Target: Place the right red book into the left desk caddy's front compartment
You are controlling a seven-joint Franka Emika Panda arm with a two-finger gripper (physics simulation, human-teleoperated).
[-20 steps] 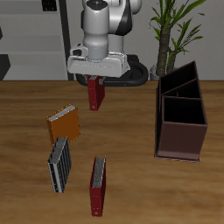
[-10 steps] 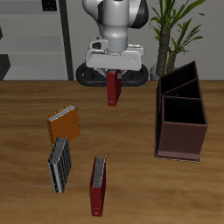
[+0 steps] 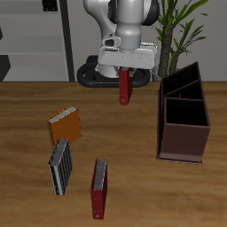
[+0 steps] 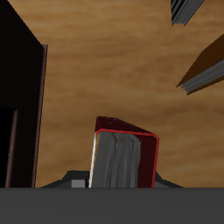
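Note:
The right red book (image 3: 125,88) hangs upright in the air, held from above by my gripper (image 3: 125,73), which is shut on it. It is well above the table, between the middle of the table and the desk caddy (image 3: 183,115). The caddy is a dark maroon open box with a partition, standing on the table beside the book's position. In the wrist view the red book (image 4: 124,157) fills the space between the fingers, and a dark wall of the caddy (image 4: 22,105) shows at one side.
An orange book (image 3: 64,126), a grey striped book (image 3: 60,165) and a longer dark-red book (image 3: 99,186) lie on the table nearer the front edge. A potted plant (image 3: 175,31) stands behind the caddy.
The gripper has carried the red book sideways toward the caddy, keeping about the same height. The other books and the caddy have not moved.

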